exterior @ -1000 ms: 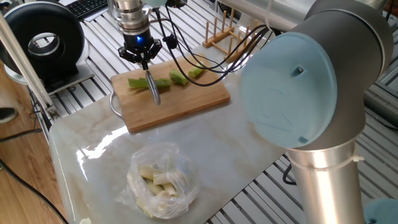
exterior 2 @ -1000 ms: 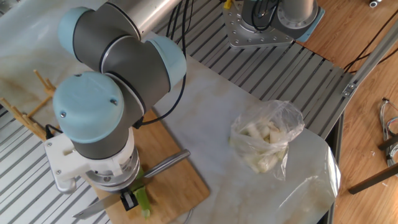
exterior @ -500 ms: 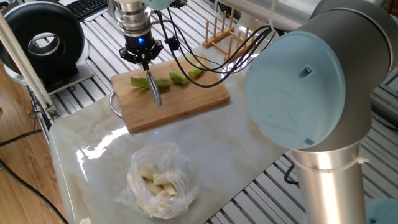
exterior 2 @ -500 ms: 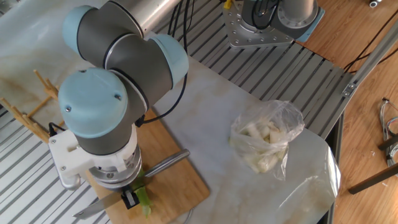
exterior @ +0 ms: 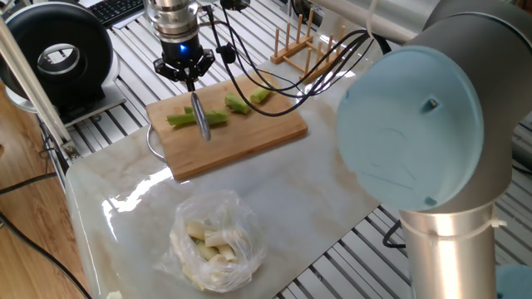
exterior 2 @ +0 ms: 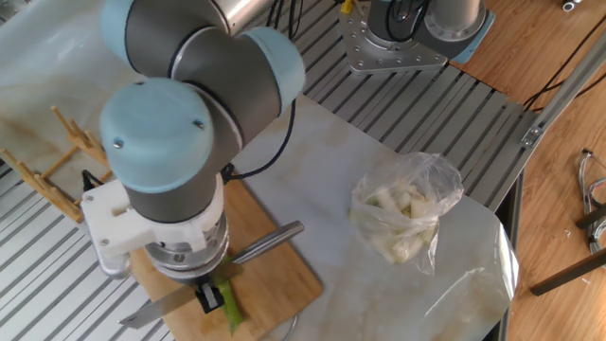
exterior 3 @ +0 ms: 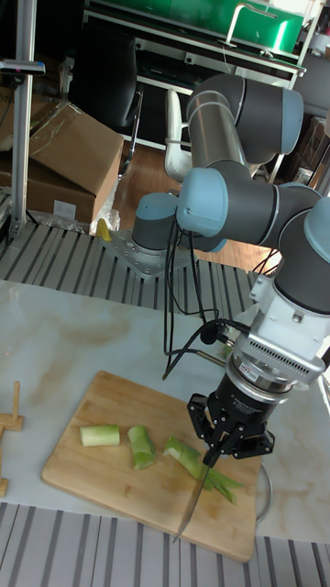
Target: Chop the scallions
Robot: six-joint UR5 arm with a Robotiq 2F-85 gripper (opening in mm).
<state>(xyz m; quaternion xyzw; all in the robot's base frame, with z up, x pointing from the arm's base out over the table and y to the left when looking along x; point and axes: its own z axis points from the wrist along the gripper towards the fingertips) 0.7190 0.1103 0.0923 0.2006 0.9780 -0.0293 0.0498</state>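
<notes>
Comparing with a second ago, my gripper [exterior 3: 223,438], clamped on the knife [exterior 3: 195,501], has shifted toward the leafy end of the scallions [exterior 3: 197,462]; the blade now lies across the long uncut piece on the cutting board [exterior: 241,137]; two cut chunks [exterior 3: 120,442] sit apart behind it; I judge another cut is being lined up, several remaining.
</notes>
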